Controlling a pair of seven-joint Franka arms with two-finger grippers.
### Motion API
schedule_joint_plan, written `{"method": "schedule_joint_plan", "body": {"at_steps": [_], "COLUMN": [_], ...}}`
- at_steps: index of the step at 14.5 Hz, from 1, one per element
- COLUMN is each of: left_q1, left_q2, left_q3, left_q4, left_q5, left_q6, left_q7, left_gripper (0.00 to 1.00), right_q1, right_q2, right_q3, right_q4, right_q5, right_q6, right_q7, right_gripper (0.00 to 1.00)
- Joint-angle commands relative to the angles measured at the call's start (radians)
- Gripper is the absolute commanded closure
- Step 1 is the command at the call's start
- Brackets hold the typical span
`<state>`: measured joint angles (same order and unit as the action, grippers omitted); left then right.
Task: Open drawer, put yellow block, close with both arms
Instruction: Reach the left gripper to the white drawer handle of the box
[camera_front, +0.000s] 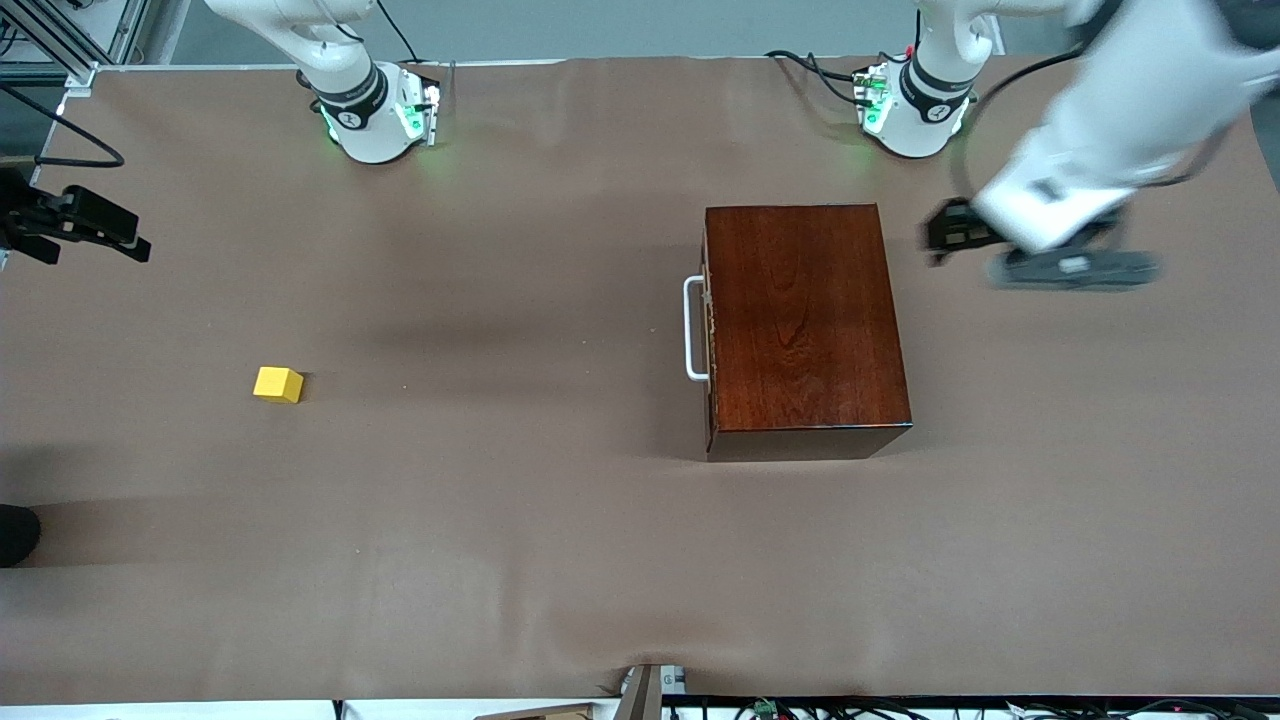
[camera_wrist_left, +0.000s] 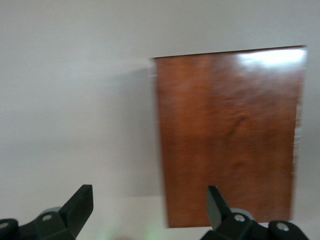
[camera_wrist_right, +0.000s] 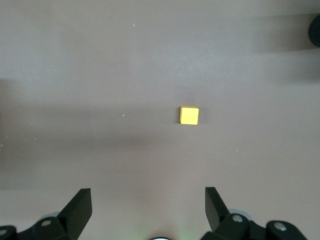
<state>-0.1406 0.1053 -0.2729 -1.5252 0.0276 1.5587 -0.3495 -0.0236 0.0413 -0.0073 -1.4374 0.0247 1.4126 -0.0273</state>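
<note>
The dark reddish-brown box (camera_front: 805, 325) stands toward the left arm's end of the table. Its drawer is pushed in, so only the white bar handle (camera_front: 693, 328) shows, facing the right arm's end. The yellow block (camera_front: 278, 384) lies alone on the table toward the right arm's end. My left gripper (camera_front: 950, 232) hangs in the air beside the box, open and empty. The left wrist view shows its open fingers (camera_wrist_left: 150, 192) and the box top (camera_wrist_left: 227, 135). My right gripper (camera_front: 120, 240) is up at the right arm's end of the table. It is open and empty (camera_wrist_right: 147, 194), with the block (camera_wrist_right: 189, 115) on the table well below it.
A brown cloth (camera_front: 500, 520) covers the table. The green-lit arm bases (camera_front: 375, 110) (camera_front: 915, 105) stand along the edge farthest from the front camera. A dark round object (camera_front: 15, 535) sits at the table's edge at the right arm's end, nearer the camera than the block.
</note>
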Motion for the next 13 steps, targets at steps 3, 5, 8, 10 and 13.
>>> {"method": "schedule_joint_plan", "body": {"at_steps": [3,5,8,10,13], "left_q1": [-0.239,-0.333,-0.485,-0.662,-0.858], "left_q2": [0.276,0.339,0.469,0.533,0.608], "left_q3": [0.001,0.004,0.076,0.24,0.435], "left_q4": [0.267,0.275,0.373,0.398,0.398], "left_q5": [0.049,0.103,0.109,0.112,0.109], "left_q6": [0.022,0.133,0.196,0.221,0.227], "left_q7": [-0.288,-0.365,-0.476,-0.52,-0.536], "left_gripper": [0.0,0.0,0.0,0.0,0.0], "right_q1": [-0.019,-0.022,-0.025,-0.027,-0.027], "right_q2": [0.0,0.002,0.009,0.009,0.009], "right_q3": [0.007,0.007,0.007,0.007,0.007], "right_q4": [0.002,0.0,0.002,0.002,0.002], "right_q5": [0.011,0.011,0.011,0.011,0.011], "right_q6": [-0.003,-0.004,-0.004,-0.004,-0.004], "right_q7": [0.009,0.009,0.009,0.009,0.009], "right_gripper": [0.0,0.0,0.0,0.0,0.0]}}
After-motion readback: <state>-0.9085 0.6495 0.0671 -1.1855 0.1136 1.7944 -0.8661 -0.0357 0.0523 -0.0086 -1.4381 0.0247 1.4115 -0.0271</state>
